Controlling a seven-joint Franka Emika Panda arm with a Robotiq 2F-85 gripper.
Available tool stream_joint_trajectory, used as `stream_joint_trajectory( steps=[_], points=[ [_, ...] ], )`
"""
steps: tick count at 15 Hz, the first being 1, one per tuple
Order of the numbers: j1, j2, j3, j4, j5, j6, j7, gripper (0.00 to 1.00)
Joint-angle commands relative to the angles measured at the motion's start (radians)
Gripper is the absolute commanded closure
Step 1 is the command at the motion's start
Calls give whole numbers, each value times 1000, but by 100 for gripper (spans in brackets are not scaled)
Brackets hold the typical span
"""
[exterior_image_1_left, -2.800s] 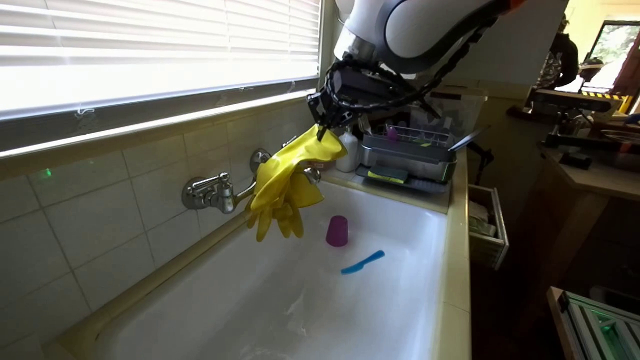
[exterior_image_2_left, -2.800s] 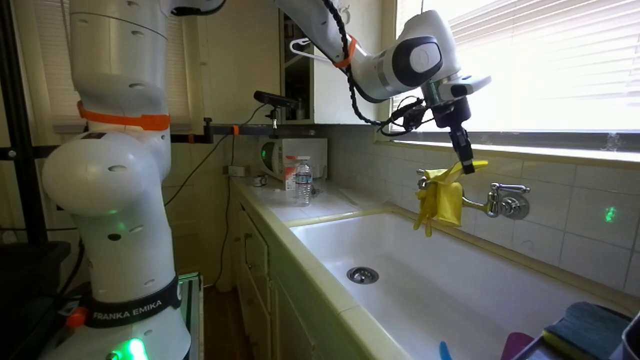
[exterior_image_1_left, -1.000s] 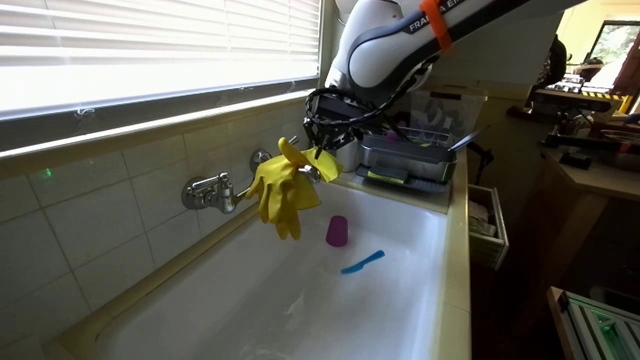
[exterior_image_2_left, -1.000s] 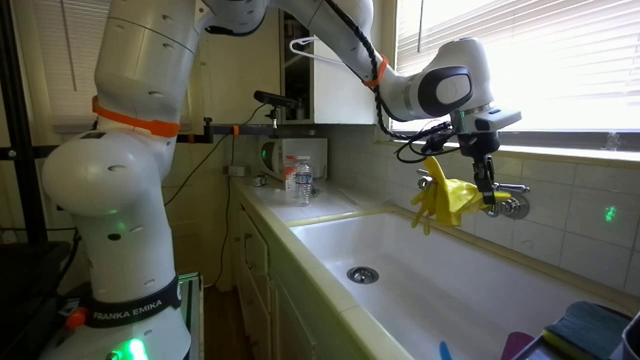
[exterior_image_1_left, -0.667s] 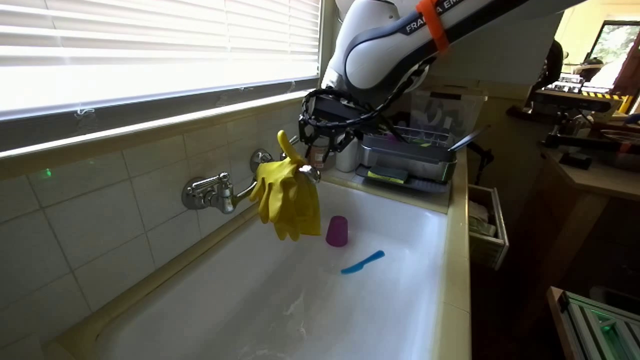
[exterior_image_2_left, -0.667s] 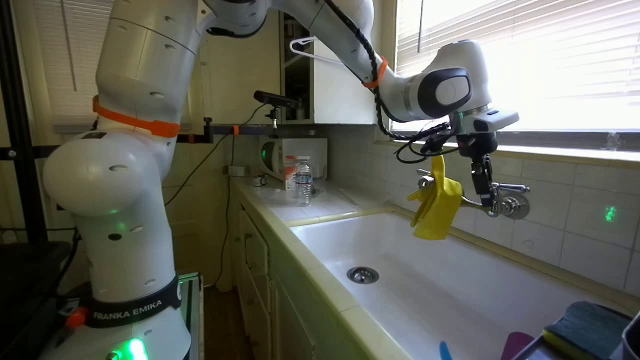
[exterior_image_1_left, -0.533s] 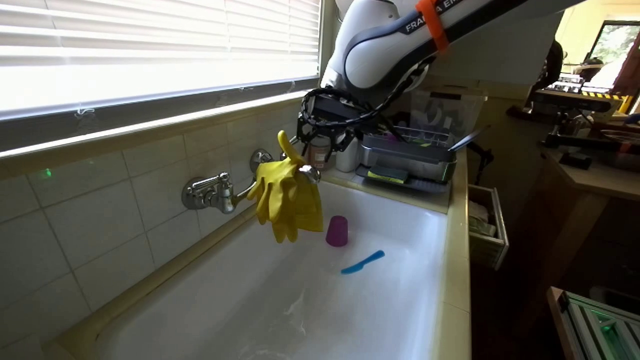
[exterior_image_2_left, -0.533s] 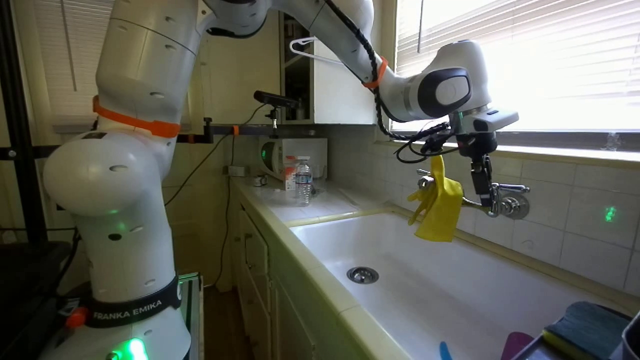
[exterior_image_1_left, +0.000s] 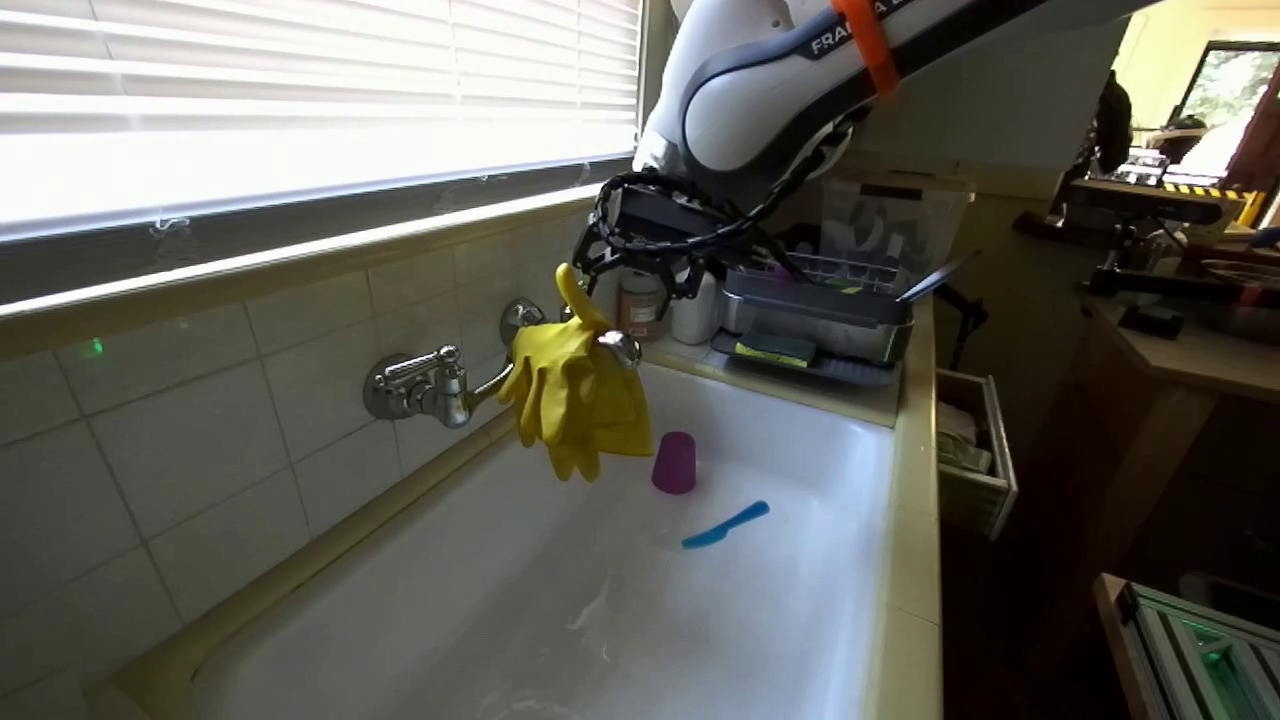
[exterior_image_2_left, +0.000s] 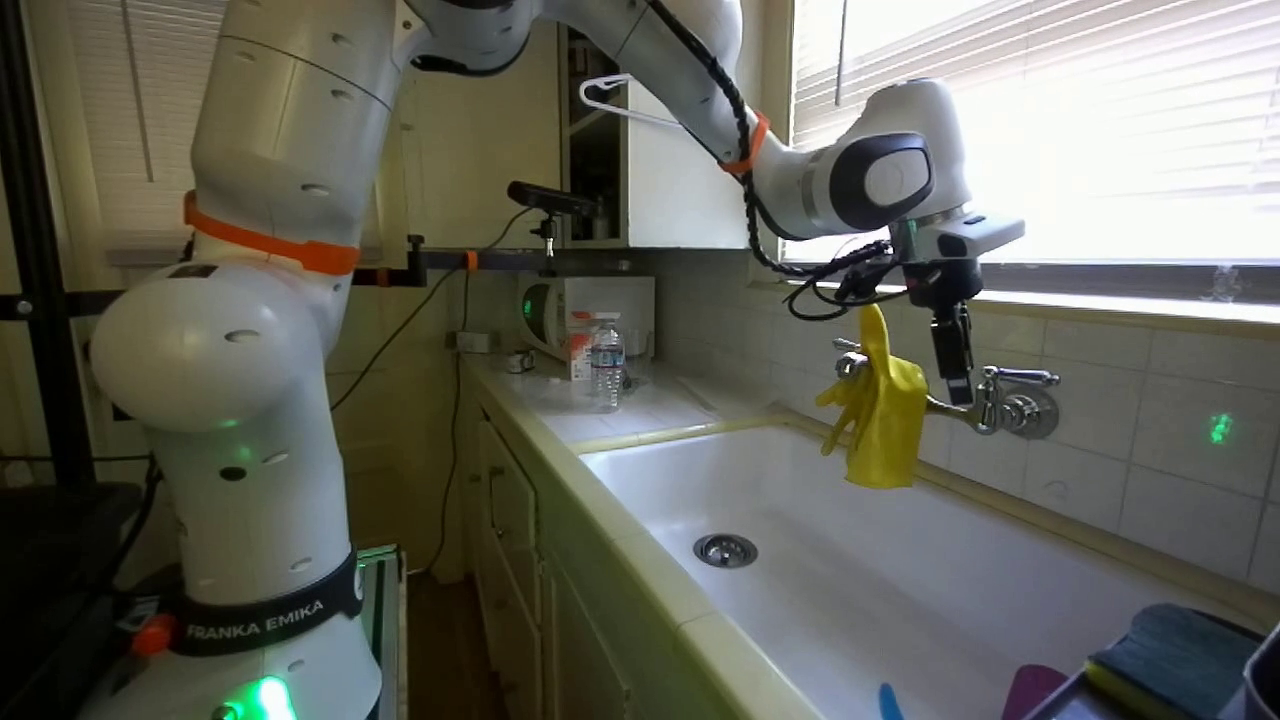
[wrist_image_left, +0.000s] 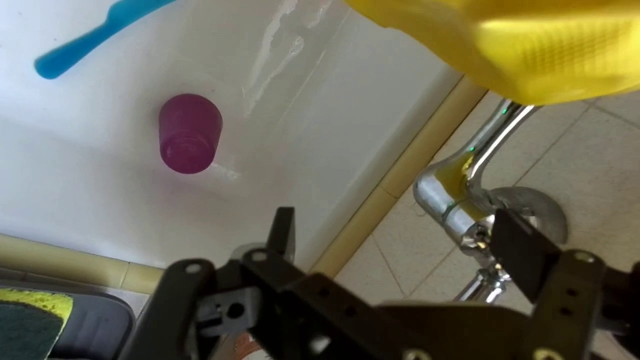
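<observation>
Claw (wrist_image_left: 399, 231) spread wide, nothing held; we see a gap to the yellow gloves (exterior_image_1_left: 575, 395), which hang over the faucet (wrist_image_left: 450, 205) above the white sink (exterior_image_1_left: 780, 620). Faucet chrome sits close behind the claw in the wrist view; in an exterior view a jar (exterior_image_1_left: 640, 310) shows behind it, dish rack (exterior_image_1_left: 800, 322) beyond. Purple cup (exterior_image_1_left: 674, 463) and blue knife (exterior_image_1_left: 726, 525) are in the sink. White tile wall (exterior_image_1_left: 190, 450), window blinds (exterior_image_1_left: 300, 100). Down our worktop (exterior_image_2_left: 660, 402): water bottle (exterior_image_2_left: 606, 375), microwave (exterior_image_2_left: 630, 310). Base band (exterior_image_2_left: 257, 625) reads "FRANKA EMIKA"; bottle label (exterior_image_2_left: 606, 354) too small to read.

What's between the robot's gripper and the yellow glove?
A gap: in an exterior view, a shiny tap pipe shows between the gripper and the yellow glove.
</observation>
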Motion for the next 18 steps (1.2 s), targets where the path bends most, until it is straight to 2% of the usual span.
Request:
stream_joint_trajectory(
  steps=[1, 6, 13, 18],
  points=[
    [24, -48, -5, -29, -34, -73, -14, 0],
    [50, -134, -6, -78, -155, -177, 5, 0],
    [52, -274, 32, -188, -349, -233, 31, 0],
    [40, -363, 86, -293, -353, -199, -27, 0]
  ],
)
